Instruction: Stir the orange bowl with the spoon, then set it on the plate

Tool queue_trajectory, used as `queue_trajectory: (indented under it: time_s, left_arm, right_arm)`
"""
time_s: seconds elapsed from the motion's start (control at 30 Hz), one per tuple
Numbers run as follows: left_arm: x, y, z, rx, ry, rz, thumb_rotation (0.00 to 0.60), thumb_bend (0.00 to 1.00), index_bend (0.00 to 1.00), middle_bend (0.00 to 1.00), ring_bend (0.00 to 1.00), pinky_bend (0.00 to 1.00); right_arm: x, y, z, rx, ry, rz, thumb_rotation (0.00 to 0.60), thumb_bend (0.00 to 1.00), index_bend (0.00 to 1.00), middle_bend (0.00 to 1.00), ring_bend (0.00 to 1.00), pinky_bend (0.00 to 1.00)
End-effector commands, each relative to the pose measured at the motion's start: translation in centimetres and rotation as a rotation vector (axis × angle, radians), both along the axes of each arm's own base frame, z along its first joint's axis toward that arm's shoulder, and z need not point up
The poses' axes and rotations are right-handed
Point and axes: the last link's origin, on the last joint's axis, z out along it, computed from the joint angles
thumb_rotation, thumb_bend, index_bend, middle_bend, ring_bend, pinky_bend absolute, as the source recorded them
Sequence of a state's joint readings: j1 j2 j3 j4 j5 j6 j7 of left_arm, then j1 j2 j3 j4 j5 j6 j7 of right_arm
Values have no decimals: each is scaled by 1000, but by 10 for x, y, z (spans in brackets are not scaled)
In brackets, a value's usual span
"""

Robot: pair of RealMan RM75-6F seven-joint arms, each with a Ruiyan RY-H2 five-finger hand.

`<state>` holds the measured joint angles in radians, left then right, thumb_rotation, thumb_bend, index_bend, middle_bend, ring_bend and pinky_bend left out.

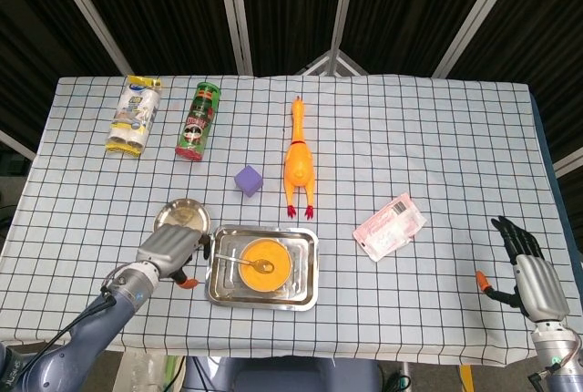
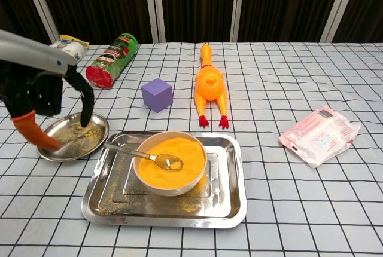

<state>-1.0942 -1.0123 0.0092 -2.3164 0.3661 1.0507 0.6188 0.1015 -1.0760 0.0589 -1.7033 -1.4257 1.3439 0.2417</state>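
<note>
An orange bowl (image 2: 170, 162) (image 1: 264, 263) stands in a steel tray (image 2: 230, 203) (image 1: 308, 294). A metal spoon (image 2: 146, 156) (image 1: 239, 261) lies in it, bowl end on the orange filling, handle over the left rim. Nothing holds the spoon. A small round steel plate (image 2: 75, 136) (image 1: 185, 216) sits left of the tray. My left hand (image 2: 36, 97) (image 1: 168, 248) hangs above the plate, fingers apart and empty. My right hand (image 1: 528, 269) rests open at the table's right front corner, seen only in the head view.
A purple cube (image 2: 157, 94), a rubber chicken (image 2: 210, 85), a green chip can (image 2: 112, 59) and a snack packet (image 2: 52, 57) lie behind the tray. A white pouch (image 2: 319, 134) lies at the right.
</note>
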Motion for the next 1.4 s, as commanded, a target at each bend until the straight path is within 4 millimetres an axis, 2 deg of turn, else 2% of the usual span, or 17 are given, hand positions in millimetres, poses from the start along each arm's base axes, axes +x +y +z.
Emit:
queue_trajectory:
  time_s: [0.03, 0.27, 0.53, 0.97, 1.4]
  left_arm:
    - [1, 10, 4, 240, 36, -207, 600, 298, 425, 1000, 937, 914]
    - [5, 8, -29, 238, 60, -208, 600, 298, 393, 1000, 952, 933]
    - [13, 8, -55, 240, 102, -226, 600, 298, 426, 1000, 954, 935]
    - [16, -2, -82, 216, 130, -238, 600, 340, 468, 1000, 954, 935]
    - [18, -5, -104, 185, 151, -218, 600, 408, 449, 1000, 953, 935]
  right_arm:
    - [0, 0, 0, 0, -1, -1, 600, 405, 0, 0, 0, 0]
    - [-1, 0, 1, -3, -5, -4, 600, 405, 0, 0, 0, 0]
    - [-1, -1, 1, -2, -10, -3, 600, 404, 0, 0, 0, 0]
    - [-1, 0, 1, -2, -12, -3, 600, 404, 0, 0, 0, 0]
    - [-1, 0, 1, 0, -16, -4, 600, 405, 0, 0, 0, 0]
